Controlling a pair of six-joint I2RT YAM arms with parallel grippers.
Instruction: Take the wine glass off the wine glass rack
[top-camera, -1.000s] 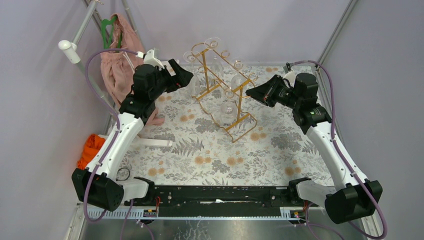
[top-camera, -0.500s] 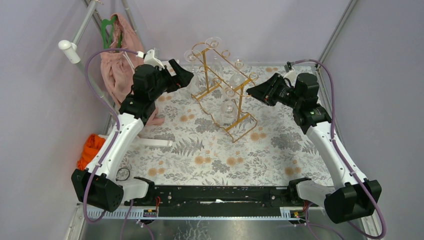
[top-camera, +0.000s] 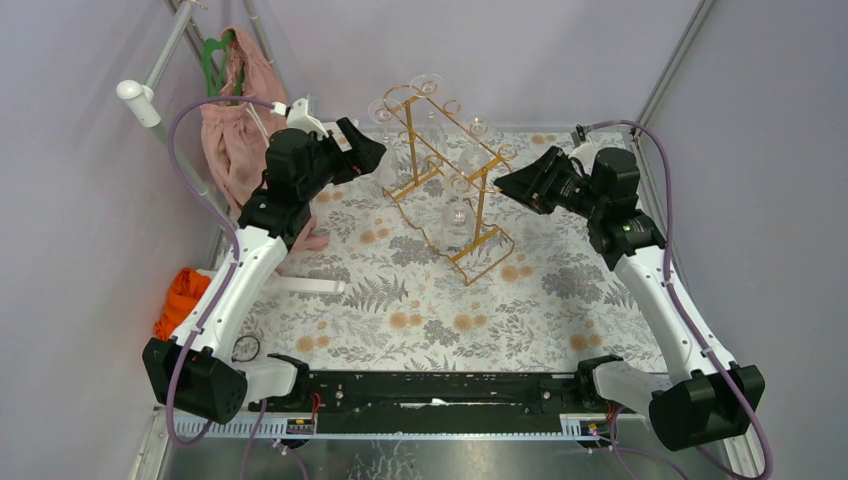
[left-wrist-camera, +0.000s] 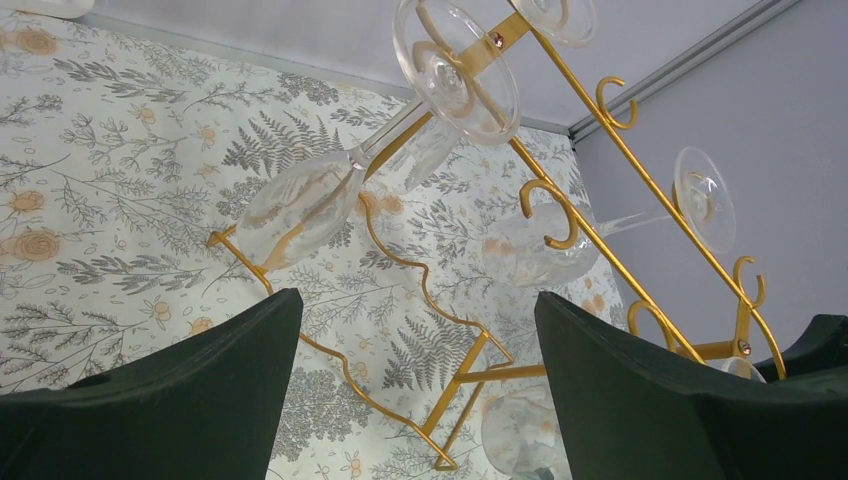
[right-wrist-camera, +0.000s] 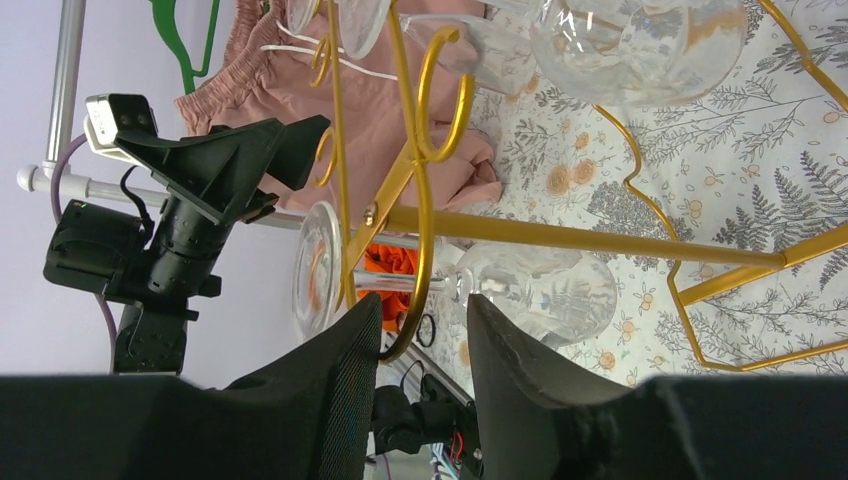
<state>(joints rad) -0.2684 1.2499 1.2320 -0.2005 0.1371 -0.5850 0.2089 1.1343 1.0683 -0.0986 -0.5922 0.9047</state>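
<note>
The gold wire wine glass rack (top-camera: 440, 140) stands at the back middle of the floral tablecloth, with several clear wine glasses hanging upside down from its curled loops. My right gripper (top-camera: 500, 182) is at the rack's near right end. In the right wrist view its jaws (right-wrist-camera: 425, 300) stand partly open, a gold loop (right-wrist-camera: 425, 230) of the rack runs down between the fingertips, and the stem (right-wrist-camera: 400, 284) of one wine glass (right-wrist-camera: 545, 290) passes just above them. My left gripper (top-camera: 375, 152) hovers wide open left of the rack (left-wrist-camera: 560, 120), holding nothing, with a glass (left-wrist-camera: 300, 205) ahead.
A clothes stand with pink cloth (top-camera: 235, 130) and a green hanger (top-camera: 212, 60) stands at the back left, close behind my left arm. An orange cloth (top-camera: 180, 295) and a black ring (top-camera: 246, 347) lie at the left edge. Grey walls close in both sides.
My right gripper's jaws have gone from shut to partly open, and that arm has shifted slightly to the right. The left arm and the glasses have not moved.
</note>
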